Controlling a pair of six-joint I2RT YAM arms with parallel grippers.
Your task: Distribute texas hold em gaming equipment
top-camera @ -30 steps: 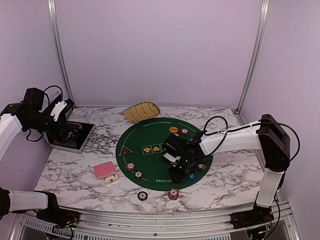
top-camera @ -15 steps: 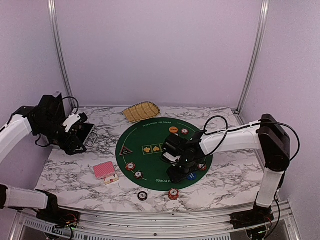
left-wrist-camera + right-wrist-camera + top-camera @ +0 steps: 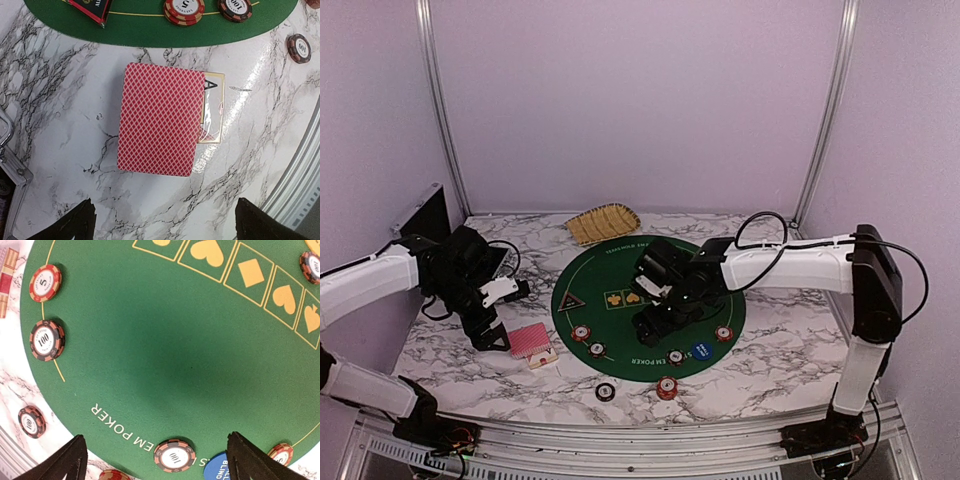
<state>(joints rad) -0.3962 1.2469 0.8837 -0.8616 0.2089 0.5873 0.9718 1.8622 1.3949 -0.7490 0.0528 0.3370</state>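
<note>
A red-backed card deck [image 3: 160, 120] lies on the marble over a face-up ace [image 3: 214, 107]. My left gripper [image 3: 165, 227] hovers just short of the deck [image 3: 528, 341], open and empty. Its place in the top view [image 3: 495, 335] is left of the cards. My right gripper [image 3: 157, 462] is open above the green mat [image 3: 620, 275]. A dark "100" chip [image 3: 174, 455] lies on the mat below its jaws, beside the blue button [image 3: 222, 467]. Other striped chips [image 3: 46, 282] [image 3: 47, 340] [image 3: 666, 386] sit along the mat's near edge. The black triangular button [image 3: 570, 300] rests at the mat's left.
The yellow woven basket [image 3: 603, 222] stands at the back. The black metal case [image 3: 10, 170] lies at the far left, partly behind my left arm. A dark chip [image 3: 605, 391] lies off the mat near the front rail [image 3: 620, 440].
My left arm swung from the case to the card deck. My right gripper opened, rose and shifted left, uncovering a dark chip beside the blue button.
</note>
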